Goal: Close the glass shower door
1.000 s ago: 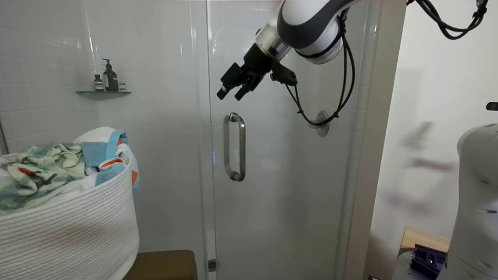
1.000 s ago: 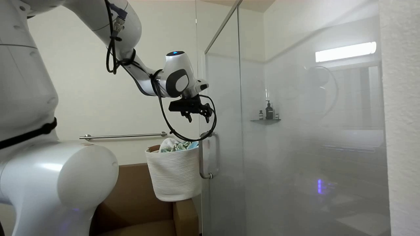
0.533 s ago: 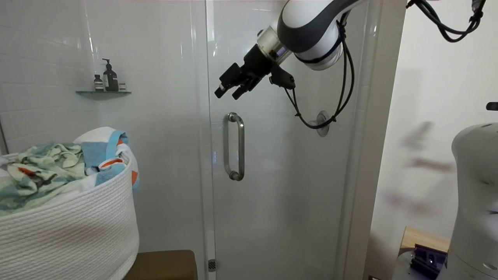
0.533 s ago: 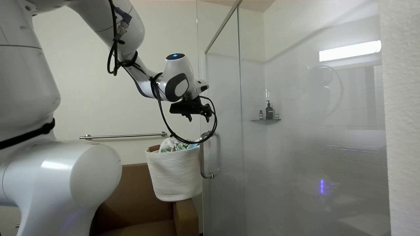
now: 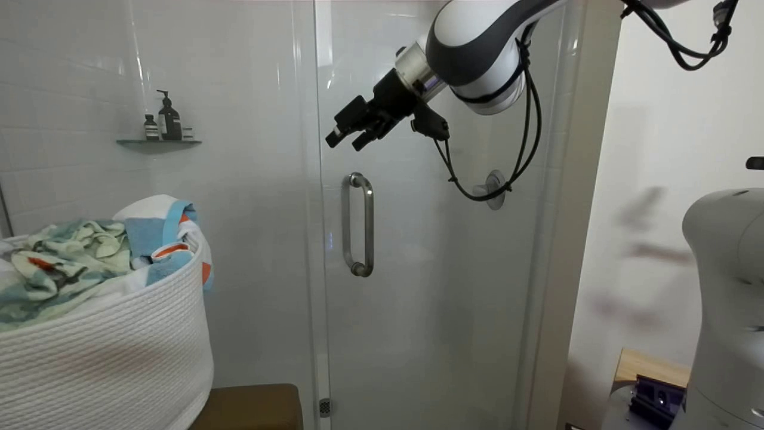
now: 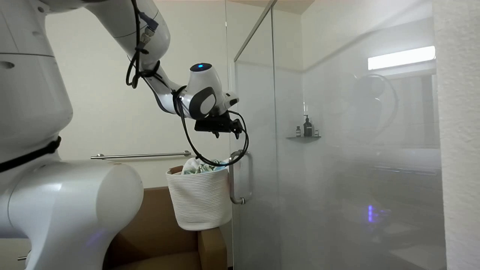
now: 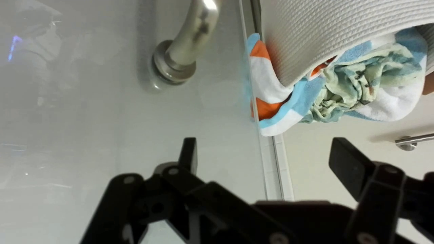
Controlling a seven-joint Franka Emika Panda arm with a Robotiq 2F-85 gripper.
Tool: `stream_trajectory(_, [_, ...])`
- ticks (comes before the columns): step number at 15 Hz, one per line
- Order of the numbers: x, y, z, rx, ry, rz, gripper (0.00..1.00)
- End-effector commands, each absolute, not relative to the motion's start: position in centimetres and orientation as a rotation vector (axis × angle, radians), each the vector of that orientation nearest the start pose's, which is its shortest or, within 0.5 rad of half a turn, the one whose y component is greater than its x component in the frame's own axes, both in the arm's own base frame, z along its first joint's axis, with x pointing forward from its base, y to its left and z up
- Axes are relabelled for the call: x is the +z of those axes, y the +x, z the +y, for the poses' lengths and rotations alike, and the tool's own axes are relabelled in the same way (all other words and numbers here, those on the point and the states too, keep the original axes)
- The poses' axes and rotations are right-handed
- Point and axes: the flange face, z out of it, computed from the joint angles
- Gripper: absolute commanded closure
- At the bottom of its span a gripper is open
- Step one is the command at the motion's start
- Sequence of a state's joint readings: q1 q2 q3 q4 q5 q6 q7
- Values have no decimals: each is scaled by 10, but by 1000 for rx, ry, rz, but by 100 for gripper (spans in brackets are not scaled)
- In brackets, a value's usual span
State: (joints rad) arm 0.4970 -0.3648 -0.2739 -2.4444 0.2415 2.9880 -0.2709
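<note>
The glass shower door point(image 5: 418, 286) is a tall clear panel with a vertical silver loop handle point(image 5: 369, 233). The door also shows in an exterior view point(image 6: 258, 232) and fills the left of the wrist view point(image 7: 101, 112). My gripper point(image 5: 344, 142) is above the handle, apart from it, fingers angled downward, in both exterior views point(image 6: 227, 136). In the wrist view my gripper point(image 7: 262, 152) is open and empty. The glass edge runs between its fingers there; whether they touch the glass I cannot tell. How far the door stands from its frame is unclear.
A white woven basket point(image 5: 119, 364) with towels point(image 5: 83, 251) stands beside the door edge, on a brown seat point(image 6: 157, 225). A corner shelf point(image 5: 161, 142) with bottles is behind the glass. My arm's cable loop point(image 6: 247, 140) hangs near the handle.
My gripper has moved slightly left and up in an exterior view, with the cable loop lower. The door's edge and handle have shifted slightly left there; its reflections have slid right in an exterior view.
</note>
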Motion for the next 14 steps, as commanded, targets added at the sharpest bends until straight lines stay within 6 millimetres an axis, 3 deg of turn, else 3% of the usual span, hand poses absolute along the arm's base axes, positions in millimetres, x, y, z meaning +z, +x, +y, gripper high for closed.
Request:
stream_trajectory(1, [533,474,77,-1310,-2598,-354,0])
stream_trajectory(14, [532,478,73,-1345,-2570,-326,0])
